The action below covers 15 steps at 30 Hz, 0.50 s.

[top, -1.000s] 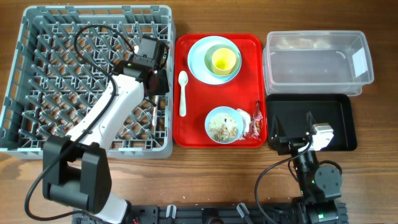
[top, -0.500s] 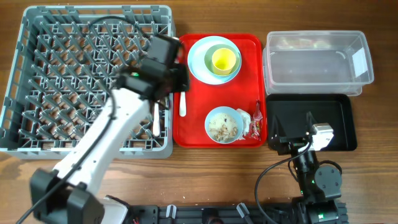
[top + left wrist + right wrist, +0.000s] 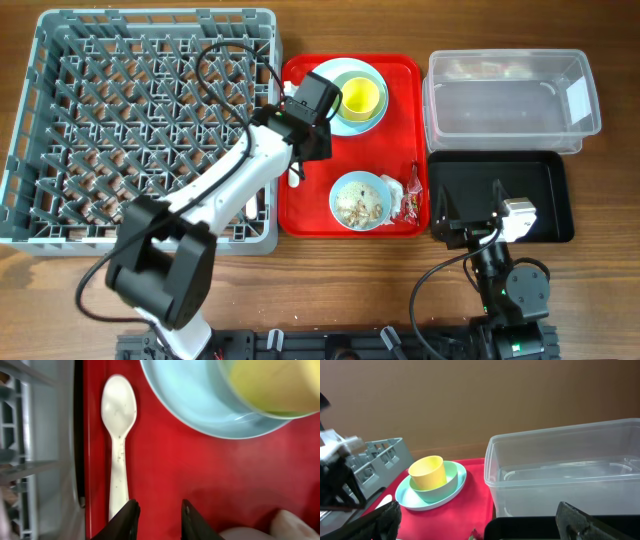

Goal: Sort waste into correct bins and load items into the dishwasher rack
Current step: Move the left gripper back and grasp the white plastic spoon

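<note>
The left gripper, narrowly parted and empty, hangs over the red tray just beside the handle of the white spoon, likely lining up to pinch it. The right gripper sits spread wide, off the tray.

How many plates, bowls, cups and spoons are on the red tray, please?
Plate: 1
Bowls: 2, the green bowl and the food bowl
Cup: 1
Spoon: 1
Total: 5
</note>
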Motion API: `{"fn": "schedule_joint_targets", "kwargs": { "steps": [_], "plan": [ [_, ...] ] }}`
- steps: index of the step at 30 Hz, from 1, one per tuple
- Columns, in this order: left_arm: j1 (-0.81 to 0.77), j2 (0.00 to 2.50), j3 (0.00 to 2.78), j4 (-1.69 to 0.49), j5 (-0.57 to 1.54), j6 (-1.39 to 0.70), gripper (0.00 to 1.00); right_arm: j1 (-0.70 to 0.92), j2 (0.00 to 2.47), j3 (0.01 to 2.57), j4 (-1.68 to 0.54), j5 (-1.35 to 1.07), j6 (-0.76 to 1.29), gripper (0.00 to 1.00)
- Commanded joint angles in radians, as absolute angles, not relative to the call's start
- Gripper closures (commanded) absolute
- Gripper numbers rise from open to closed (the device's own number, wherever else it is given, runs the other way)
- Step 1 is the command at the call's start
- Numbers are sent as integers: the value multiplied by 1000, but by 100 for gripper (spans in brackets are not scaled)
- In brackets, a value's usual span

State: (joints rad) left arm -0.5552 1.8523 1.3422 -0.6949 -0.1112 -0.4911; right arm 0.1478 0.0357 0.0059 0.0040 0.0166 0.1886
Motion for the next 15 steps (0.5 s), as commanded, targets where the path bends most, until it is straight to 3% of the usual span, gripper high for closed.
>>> {"fn": "schedule_joint_targets", "kwargs": {
  "steps": [1, 15],
  "plan": [
    [-559, 1896, 1346, -695, -216, -533, 71, 148, 34, 5, 9, 18, 186, 0],
    [-559, 2009, 1345, -645, -269, -532, 71, 148, 34, 5, 9, 18, 186, 0]
  ]
}}
